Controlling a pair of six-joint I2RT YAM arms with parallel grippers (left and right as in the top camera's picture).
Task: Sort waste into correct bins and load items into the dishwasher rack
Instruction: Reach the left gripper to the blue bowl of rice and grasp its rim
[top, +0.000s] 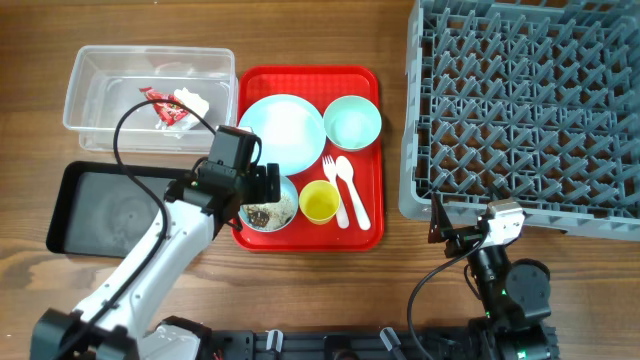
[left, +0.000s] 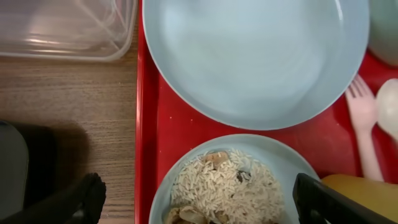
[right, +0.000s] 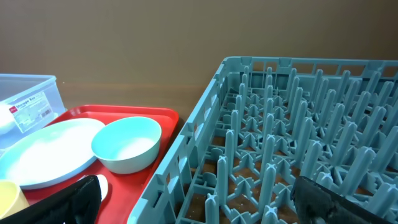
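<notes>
Hovering released and empty, the left fingers (left: 87, 198) bracket the bowl (left: 283, 158) of food scraps (left: 217, 190) at the red tray's (top: 365, 150) near-left corner, the bowl lying straight below between them. The right fingers (right: 68, 199), likewise released, sit by the dishwasher rack (top: 520, 100), well apart, so the left arm is nearer.

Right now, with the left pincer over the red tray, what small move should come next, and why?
Probably lower the open left pincer onto the rim of the bowl to grip it: it hangs above that bowl, whose food scraps have yet to go to a bin, while the wrapper already lies in the clear tub.
</notes>
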